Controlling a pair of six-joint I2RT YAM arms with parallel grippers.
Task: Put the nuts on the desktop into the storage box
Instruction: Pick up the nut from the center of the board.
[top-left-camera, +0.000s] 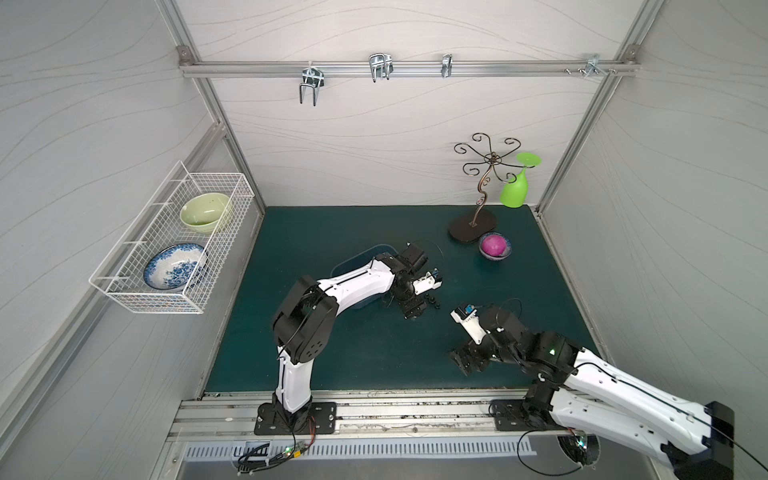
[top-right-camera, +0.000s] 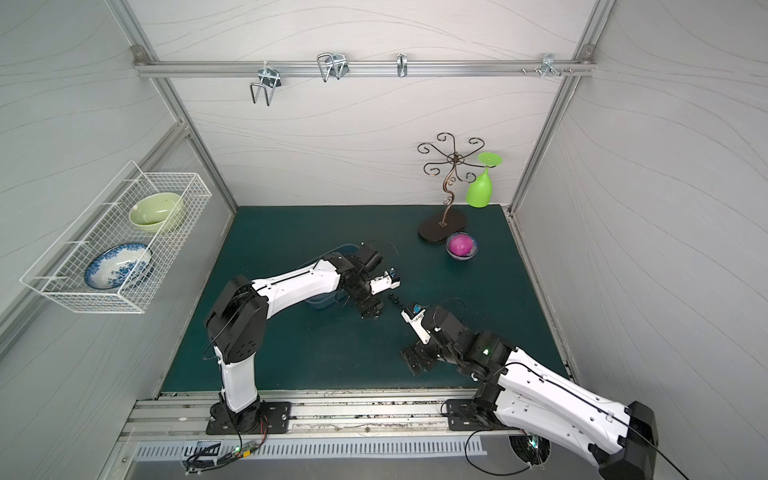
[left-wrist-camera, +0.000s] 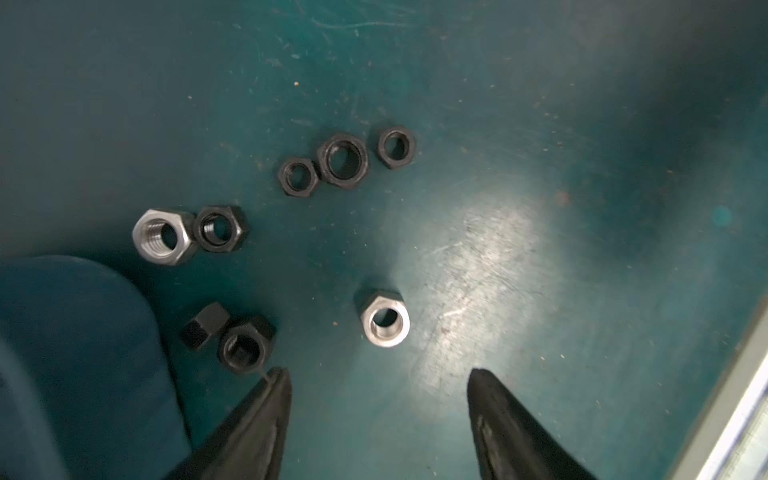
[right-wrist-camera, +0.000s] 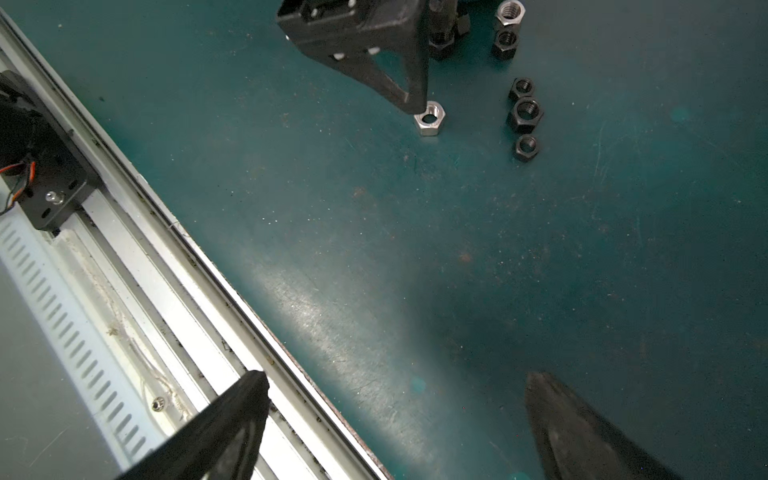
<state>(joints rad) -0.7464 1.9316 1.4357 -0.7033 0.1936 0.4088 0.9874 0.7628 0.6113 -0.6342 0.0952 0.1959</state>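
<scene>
Eight nuts (left-wrist-camera: 343, 160) at centre of desk (left-wrist-camera: 540, 124): six black, two silver, all countable in left wrist view; both top views show a dark cluster. One box (top-left-camera: 351, 259) beside them. Spread, empty: left gripper (left-wrist-camera: 378, 382), right gripper (right-wrist-camera: 395, 386).

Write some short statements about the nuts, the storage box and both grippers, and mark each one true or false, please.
1. The left gripper has its jaws apart, with no nut between them. True.
2. All the nuts are black. False: two silver nuts lie among the black nuts.
3. The right gripper is shut on a nut. False: the right gripper has open, empty jaws.
4. The storage box lies partly under the left arm. True.
5. The magenta ball lies in the wire basket. False: the magenta ball sits in a small bowl on the desktop.
</scene>
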